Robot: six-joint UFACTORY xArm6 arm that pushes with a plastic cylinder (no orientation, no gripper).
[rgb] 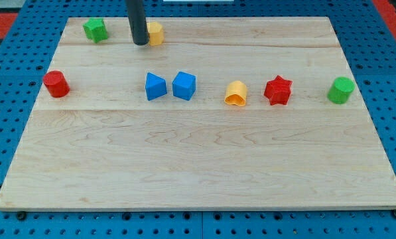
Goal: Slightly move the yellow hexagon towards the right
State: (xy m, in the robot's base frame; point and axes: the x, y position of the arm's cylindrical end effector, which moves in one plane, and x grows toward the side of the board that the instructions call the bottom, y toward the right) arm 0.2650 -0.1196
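Observation:
The yellow hexagon (156, 32) lies near the view's top edge of the wooden board (198, 166), left of centre. My tip (140, 43) stands right against the hexagon's left side, and the rod partly hides that side. A green block (95, 30) lies further to the view's left of the tip, apart from it.
A red cylinder (56, 84) sits at the view's left. Two blue blocks (156, 86) (184, 85) sit side by side mid-board. A yellow heart-like block (236, 93), a red star (278, 90) and a green cylinder (341, 89) line up to the view's right.

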